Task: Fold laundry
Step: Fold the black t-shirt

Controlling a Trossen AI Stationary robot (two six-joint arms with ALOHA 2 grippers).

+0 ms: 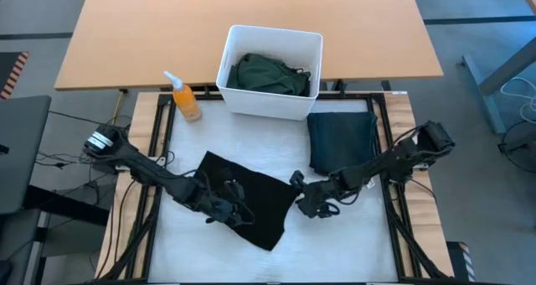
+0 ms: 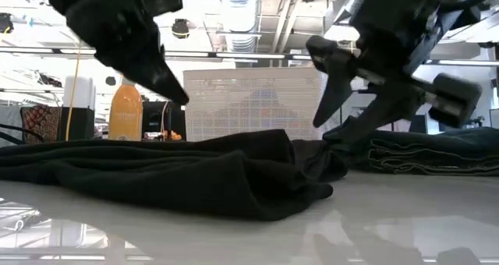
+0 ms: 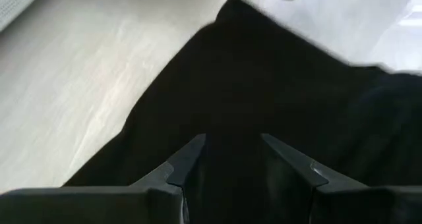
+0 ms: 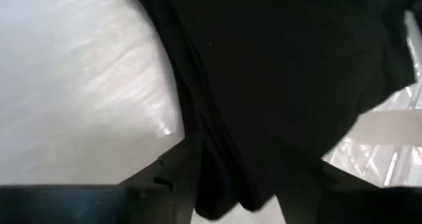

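A black garment [image 1: 247, 197] lies loosely folded on the white table [image 1: 188, 247], bunched toward its right edge [image 2: 312, 160]. My left gripper [image 3: 234, 145] hovers open above the garment's left half [image 1: 224, 208], with nothing between its fingers. My right gripper [image 4: 254, 165] is open at the garment's right edge [image 1: 308, 199], slanting down, with a fold of black cloth [image 4: 237, 184] between its fingers. Another dark garment [image 1: 342, 138] lies folded flat at the back right. A dark green garment [image 1: 268, 74] sits in the white bin [image 1: 251, 105]. My right gripper has its open fingers on either side of a fold at the black garment's right edge [image 4: 227, 151], coming from above at a slant. The cloth rises slightly toward the gripper [image 2: 347, 132]; whether the fingers touch it I cannot tell.
An orange spray bottle [image 1: 186, 99] stands at the back left, beside the bin. Dark frame rails [image 1: 159, 134] run along the table's sides. Bare white table shows at the near edge and to the left of the black garment.
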